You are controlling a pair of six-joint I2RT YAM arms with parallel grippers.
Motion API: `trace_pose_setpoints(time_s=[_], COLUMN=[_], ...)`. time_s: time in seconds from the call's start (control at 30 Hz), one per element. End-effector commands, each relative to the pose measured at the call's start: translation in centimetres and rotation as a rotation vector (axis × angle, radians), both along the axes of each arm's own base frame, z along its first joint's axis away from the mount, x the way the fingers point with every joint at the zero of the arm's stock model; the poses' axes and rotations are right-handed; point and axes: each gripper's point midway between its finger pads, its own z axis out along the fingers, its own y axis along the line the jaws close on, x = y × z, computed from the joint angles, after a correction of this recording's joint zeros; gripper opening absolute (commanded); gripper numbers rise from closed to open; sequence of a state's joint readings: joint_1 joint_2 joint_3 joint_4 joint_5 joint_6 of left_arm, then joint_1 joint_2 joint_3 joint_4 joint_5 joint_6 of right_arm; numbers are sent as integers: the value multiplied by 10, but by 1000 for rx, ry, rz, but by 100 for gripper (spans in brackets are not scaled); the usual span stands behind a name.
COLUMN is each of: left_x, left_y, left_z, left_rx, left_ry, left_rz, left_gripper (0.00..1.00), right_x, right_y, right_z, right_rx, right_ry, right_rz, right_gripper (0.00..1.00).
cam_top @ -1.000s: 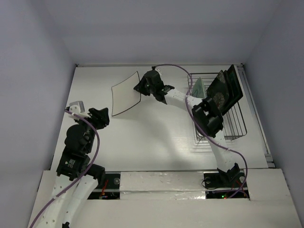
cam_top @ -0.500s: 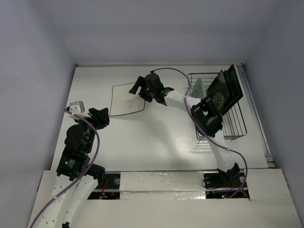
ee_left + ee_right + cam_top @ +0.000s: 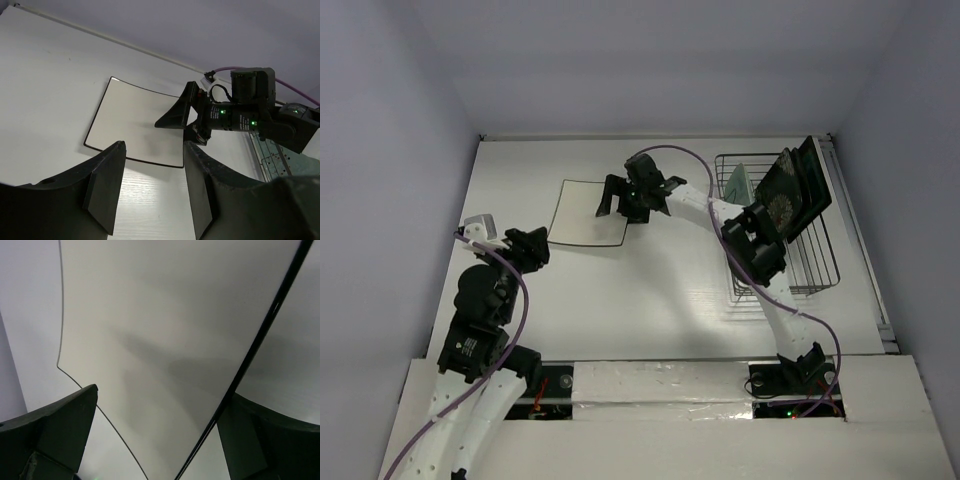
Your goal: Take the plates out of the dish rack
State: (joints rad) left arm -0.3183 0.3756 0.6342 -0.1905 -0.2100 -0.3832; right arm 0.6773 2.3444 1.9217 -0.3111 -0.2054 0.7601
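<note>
The left claw (image 3: 532, 245), half open and empty, hovers at eight o'clock over the white worktop (image 3: 670, 285). Beyond it, a thin-edged white square plate (image 3: 582, 215) lies flat at eleven o'clock. The right claw (image 3: 621, 200) gapes wide at the plate's three o'clock edge, gripping nothing. At two o'clock, the dark wire dish rack (image 3: 823, 272) holds seemingly three upright plates (image 3: 782, 200).
</note>
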Motion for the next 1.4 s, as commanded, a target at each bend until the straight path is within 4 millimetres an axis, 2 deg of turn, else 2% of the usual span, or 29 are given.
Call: trace_pose_setpoints(time_s=[0.0, 0.07, 0.1, 0.17, 0.43, 0.5, 0.53, 0.6, 0.63, 0.7, 0.73, 0.8, 0.93, 1.03, 1.13, 1.17, 1.23, 1.27, 1.3, 1.33, 1.37], left_x=[1, 1, 1, 1, 1, 0, 0, -1, -1, -1, 0, -1, -2, -2, -1, -2, -2, -2, -2, -3, -3], left_y=[1, 1, 1, 0, 1, 1, 1, 1, 1, 1, 1, 1, 2, 1, 1, 1, 1, 2, 2, 2, 2], left_z=[14, 14, 14, 15, 15, 15, 16, 17, 17, 17, 17, 17, 19, 18, 17, 17, 18, 18, 19, 20, 19], left_rx=[-21, -20, -20, -22, -21, -22, -23, -25, -25, -24, -22, -22, -25, -24, -22, -23, -25, -24, -24, -26, -24], left_ry=[-59, -61, -59, -61, -64, -65, -69, -75, -75, -72, -72, -75, -81, -77, -72, -74, -77, -77, -78, -83, -81], left_rz=[3, 3, 3, 3, 3, 3, 3, 2, 2, 2, 2, 2, 2, 2, 2, 2, 2, 2, 2, 2, 2], left_gripper=[46, 46, 46, 46, 46, 46, 46, 46, 46, 46, 46, 46, 46, 46, 46, 46, 46, 46, 46, 46, 46], right_x=[-7, -16, -9, -13, -9, -9, -7, -5, -5, -3, -1, 3, 11, 23, 31, 37, 40, 39, 39, 36, 38], right_y=[2, -4, -9, -17, -38, -40, -40, -37, -35, -30, -29, -25, -14, -3, 8, 7, 1, -9, -16, -24, -38], right_z=[7, -3, -3, -8, -5, -5, -5, -4, -4, -6, -5, -4, 4, 22, 45, 65, 92, 126, 145, 165, 183], right_rx=[10, -38, -53, -106, -201, -204, -209, -185, -177, -157, -153, -140, -101, -48, 22, 35, 41, 39, 31, 22, -25], right_ry=[13, 51, 49, 58, 55, 57, 52, 47, 51, 63, 62, 62, 54, 16, -43, -106, -189, -277, -321, -366, -435], right_rz=[145, 188, 182, 196, 165, 156, 147, 133, 129, 123, 120, 111, 103, 92, 98, 88, 71, 57, 42, 33, 11], right_gripper=[100, 100, 100, 100, 98, 91, 80, 66, 55, 49, 40, 35, 35, 37, 47, 48, 48, 40, 29, 6, 0])
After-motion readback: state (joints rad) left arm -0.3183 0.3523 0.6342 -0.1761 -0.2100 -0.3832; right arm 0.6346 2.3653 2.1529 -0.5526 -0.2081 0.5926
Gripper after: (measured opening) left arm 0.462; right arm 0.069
